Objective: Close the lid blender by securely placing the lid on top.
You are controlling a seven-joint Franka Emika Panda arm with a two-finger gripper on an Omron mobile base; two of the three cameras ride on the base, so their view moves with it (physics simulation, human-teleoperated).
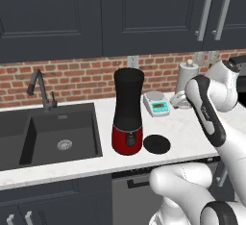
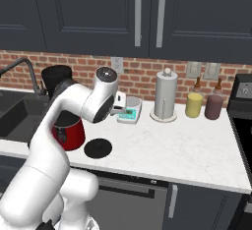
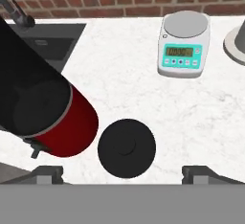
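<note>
Red brick backsplash (image 1: pixel 72 77), dark upper cabinets (image 2: pixel 88 13), white marble counter (image 2: pixel 172 148), black sink (image 1: pixel 60 132)

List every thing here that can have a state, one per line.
blender: upright, jar uncovered
lid: off, flat on the counter beside the blender
claw: open, above the lid, holding nothing
scale: display lit
faucet: no water running
upper cabinets: doors closed

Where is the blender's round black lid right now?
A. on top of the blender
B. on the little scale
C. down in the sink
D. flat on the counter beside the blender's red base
D: the lid lies flat on the white counter, right beside the blender.
</note>
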